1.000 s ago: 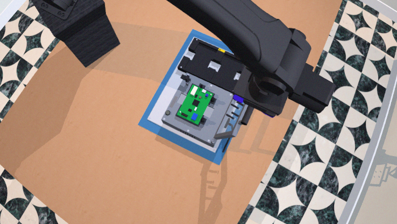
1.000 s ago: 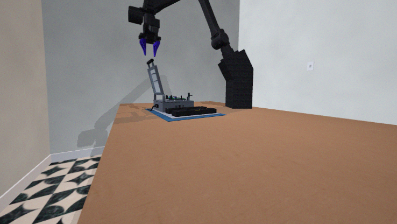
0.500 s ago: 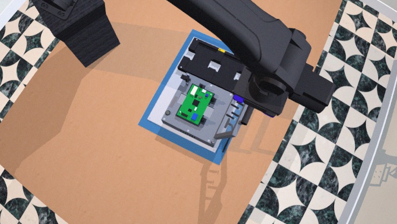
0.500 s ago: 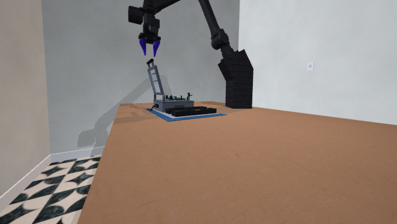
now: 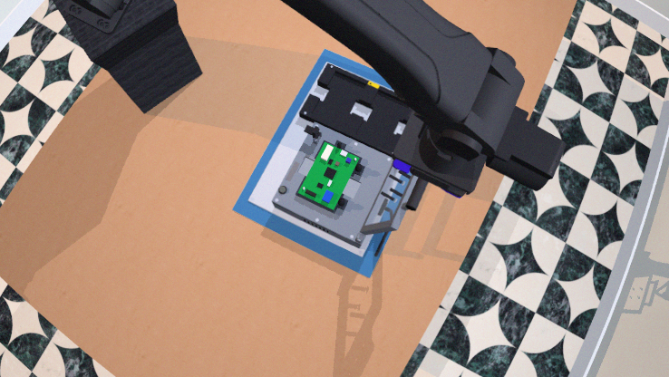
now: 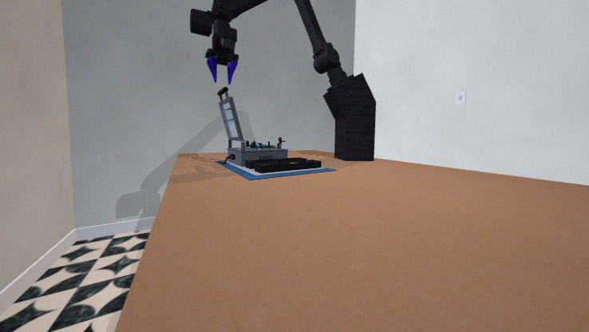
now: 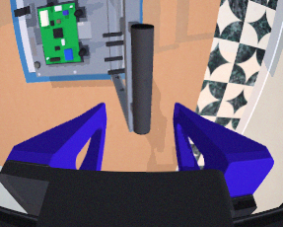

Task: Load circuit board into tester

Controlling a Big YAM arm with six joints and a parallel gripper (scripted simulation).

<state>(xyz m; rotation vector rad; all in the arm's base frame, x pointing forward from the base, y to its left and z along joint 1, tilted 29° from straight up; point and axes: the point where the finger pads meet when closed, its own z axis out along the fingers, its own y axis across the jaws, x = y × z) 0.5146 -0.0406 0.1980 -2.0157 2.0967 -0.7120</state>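
Gripper: the black parallel gripper with blue wedge fingers (image 6: 222, 77) hangs about half open with nothing between them, straight above the lid's handle, lined up, I'd judge, to take or press it.
Handle: a black cylindrical bar (image 7: 141, 74) sits at the raised lid's free edge, below the fingers and not touching them.
Lid: the grey slotted lid (image 6: 232, 120) stands nearly upright on its hinge, leaving the tester open.
Tester: the grey box-shaped tester (image 5: 363, 195) holds the green circuit board (image 5: 329, 176), white connector end toward the tray; whether both pins are through its holes is too small to tell.
Tray: the black two-pocket tray (image 5: 345, 101) beside the tester looks empty, though the arm hides part of it.
Mat: a blue rectangular mat (image 5: 247, 207) carries both on the brown tabletop.
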